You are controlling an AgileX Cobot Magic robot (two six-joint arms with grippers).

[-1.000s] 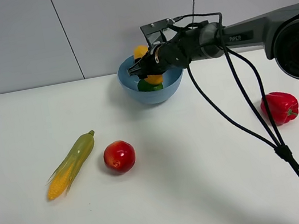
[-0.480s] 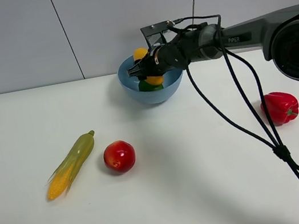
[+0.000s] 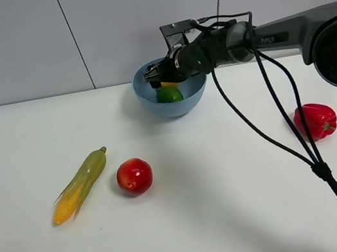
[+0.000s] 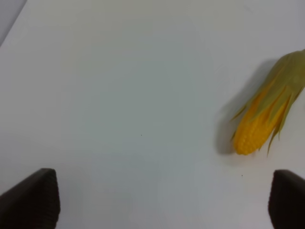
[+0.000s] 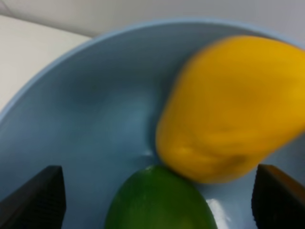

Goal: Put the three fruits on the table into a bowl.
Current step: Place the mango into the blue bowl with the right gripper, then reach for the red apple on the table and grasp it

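The light-blue bowl (image 3: 148, 100) stands at the back of the white table (image 3: 235, 205). The green lime (image 3: 169, 94) lies in it, and the yellow-orange mango (image 3: 169, 84) lies against it, mostly hidden by the arm. In the right wrist view the mango (image 5: 233, 109) is blurred above the lime (image 5: 159, 202) inside the bowl (image 5: 86, 124). My right gripper (image 3: 158, 74) hangs open over the bowl, touching nothing. The red apple-like fruit (image 3: 134, 176) sits on the table front left. My left gripper (image 4: 157, 202) is open and empty over bare table.
A green-husked corn cob (image 3: 81, 184) lies left of the red fruit and also shows in the left wrist view (image 4: 264, 117). A red bell pepper (image 3: 315, 120) sits at the right. The right arm's cables (image 3: 288, 137) hang across the right side of the table.
My right gripper has opened and let go of the mango, which has dropped into the bowl beside the lime. The gripper has lifted slightly.
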